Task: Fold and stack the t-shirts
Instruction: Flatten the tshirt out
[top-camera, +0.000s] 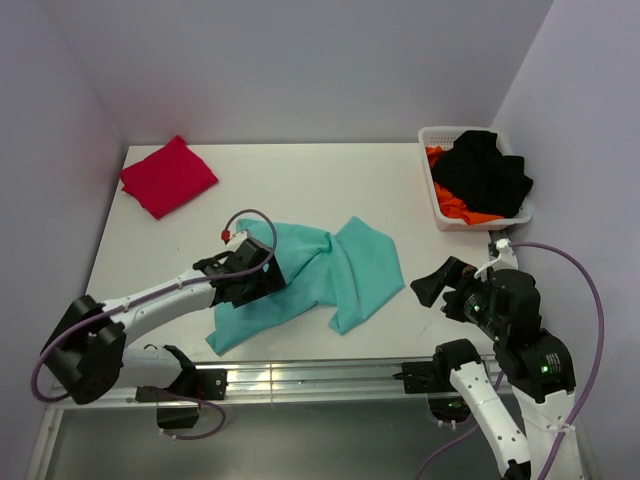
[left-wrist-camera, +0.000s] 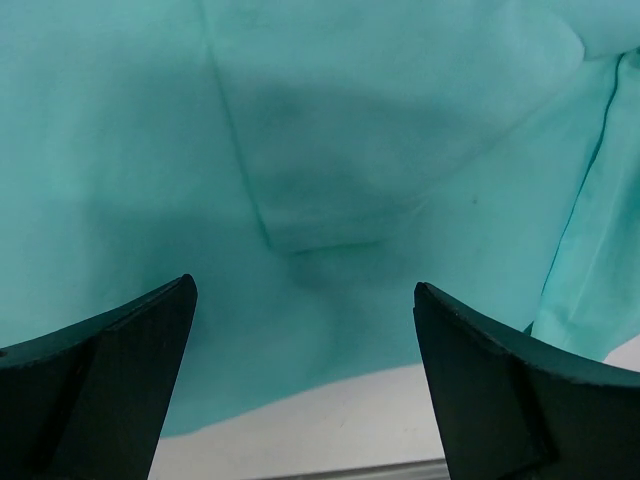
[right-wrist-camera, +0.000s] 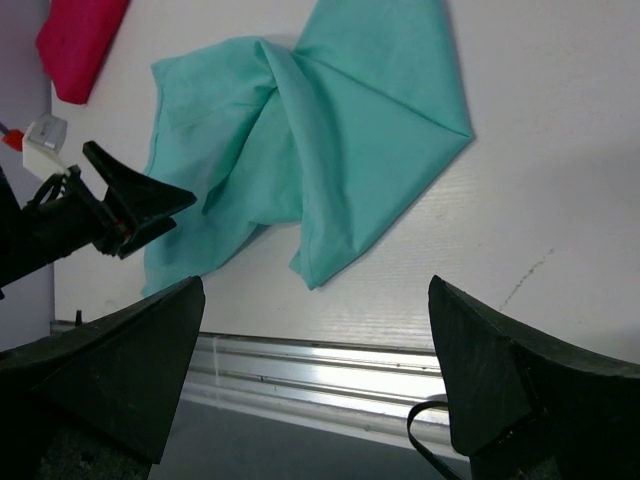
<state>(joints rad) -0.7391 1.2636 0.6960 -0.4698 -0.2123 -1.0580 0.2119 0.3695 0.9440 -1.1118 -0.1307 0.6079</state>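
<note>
The teal-green t-shirt (top-camera: 320, 275) lies crumpled and twisted on the white table, near the front middle. It fills the left wrist view (left-wrist-camera: 330, 130) and shows in the right wrist view (right-wrist-camera: 330, 130). My left gripper (top-camera: 262, 270) is open over the shirt's left part, its jaws wide apart with nothing between them (left-wrist-camera: 304, 285). My right gripper (top-camera: 440, 285) is open and empty (right-wrist-camera: 316, 282), raised off the table to the right of the shirt. The crimson-red t-shirt (top-camera: 168, 175) lies folded at the back left, its edge in the right wrist view (right-wrist-camera: 80, 40).
A white basket (top-camera: 447, 131) at the back right holds black cloth (top-camera: 485, 172) and orange cloth (top-camera: 455, 205). An aluminium rail (top-camera: 300, 375) runs along the table's front edge. Walls close in the left, back and right sides.
</note>
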